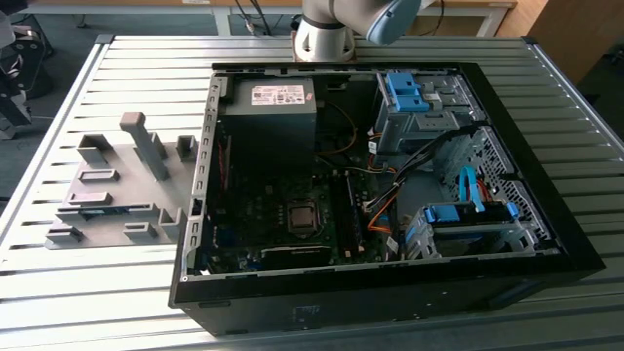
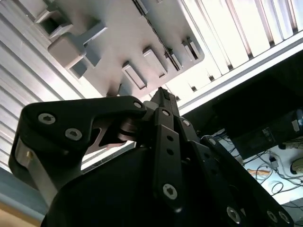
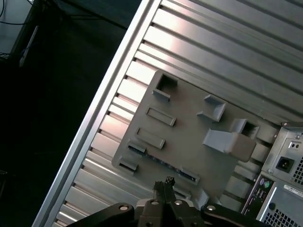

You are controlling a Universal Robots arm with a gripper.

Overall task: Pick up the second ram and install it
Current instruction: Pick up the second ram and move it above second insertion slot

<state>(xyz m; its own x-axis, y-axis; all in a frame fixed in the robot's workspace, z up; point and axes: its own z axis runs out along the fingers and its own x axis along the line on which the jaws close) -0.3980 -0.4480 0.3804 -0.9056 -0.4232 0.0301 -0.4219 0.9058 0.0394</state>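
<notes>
The second ram (image 3: 161, 162) sits on its edge in a slot of a gray holder (image 3: 189, 127). It is a thin dark strip with a little blue showing, and two small gray blocks hold it at its ends. In the first wrist view it lies just ahead of the claw (image 3: 164, 183), crosswise to the way the claw points. The two are near each other but clearly apart.

The claw's two fingers are drawn together at their tips with nothing between them. The second wrist view shows the same thing from the side: the tips (image 2: 162, 94) meet in a point aimed toward the holder.

Farther out from the claw than the ram, the holder has several bare slots and a tall bent post (image 3: 227, 142). The holder lies flat on a ribbed metal table (image 3: 227, 42). To one side of the claw, past the holder, is the rear corner of an open computer case (image 3: 284, 170).

In the exterior view the ram (image 1: 98, 213) shows as a blue strip low in the holder. The arm (image 1: 326, 33) rises behind the case.
</notes>
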